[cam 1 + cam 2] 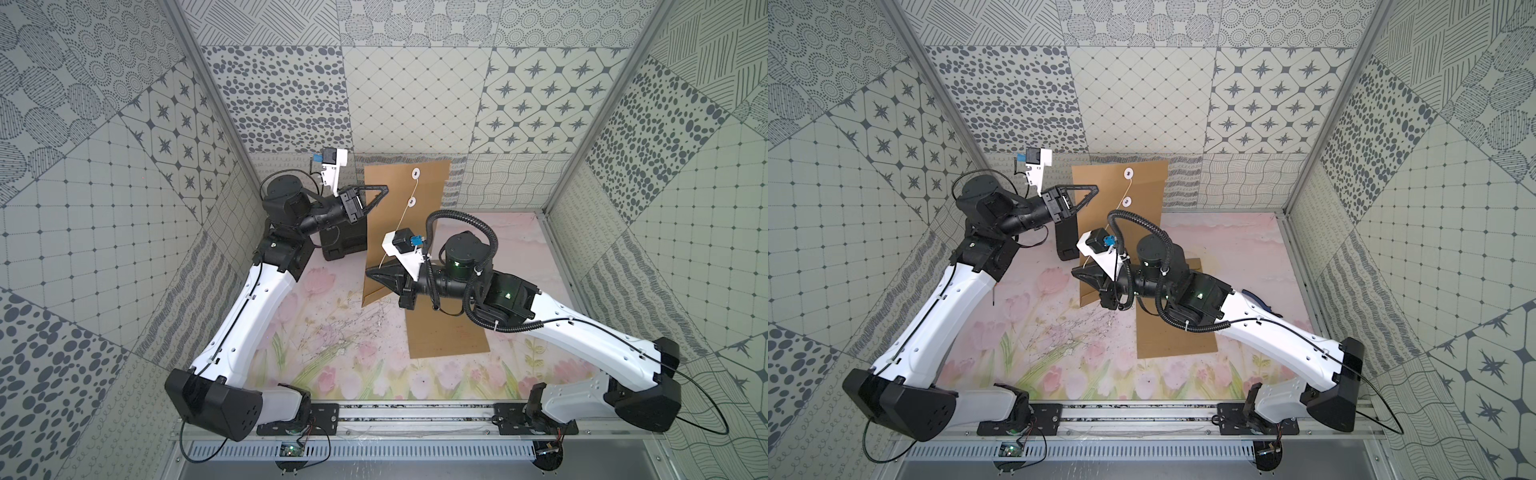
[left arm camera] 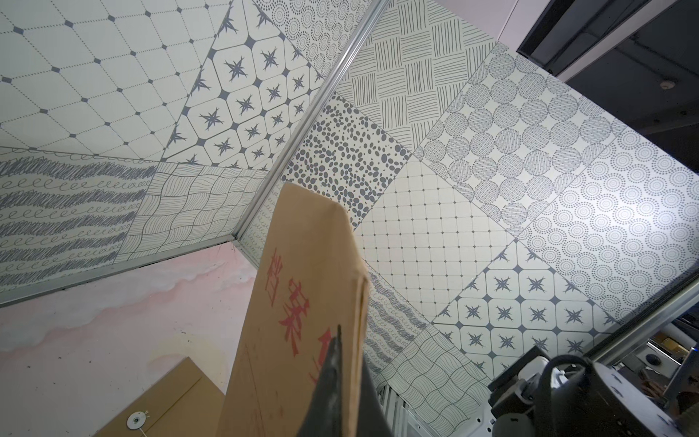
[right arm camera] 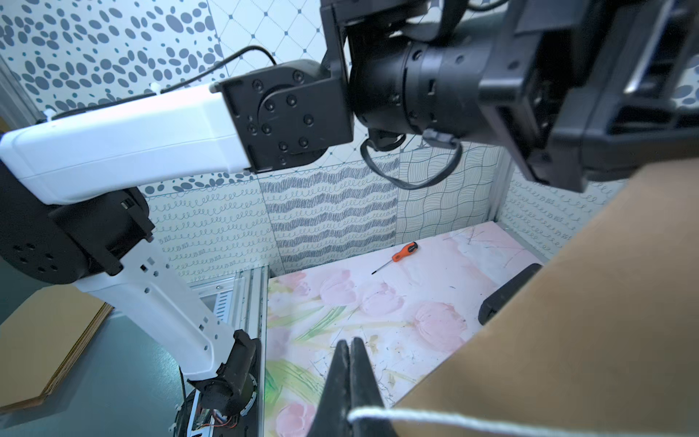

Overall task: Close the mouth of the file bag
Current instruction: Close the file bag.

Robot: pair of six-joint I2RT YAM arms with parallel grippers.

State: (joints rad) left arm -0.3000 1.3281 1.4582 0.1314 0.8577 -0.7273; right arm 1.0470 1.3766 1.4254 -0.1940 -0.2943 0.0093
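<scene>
Right wrist view shows the right gripper (image 3: pixel 350 352) pinching the white string (image 3: pixel 472 422) while the left gripper (image 1: pixel 382 190) clamps the file bag (image 1: pixel 384 220) upright above the table (image 1: pixel 332 340), so winding round the lower disc (image 1: pixel 412 202) likely comes next.

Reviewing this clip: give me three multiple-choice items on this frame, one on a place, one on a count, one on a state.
1. Where is the screwdriver? A) lying on the table B) standing in a cup C) hanging on a wall
2. How many white discs show on the file bag? A) one B) two C) four
3. The right gripper is: A) wide open B) shut on the string C) shut on a pen
Key: 1 A, it lies flat on the floral surface; 2 B, both top views show two; 3 B, closed jaws pinch the white string.
</scene>
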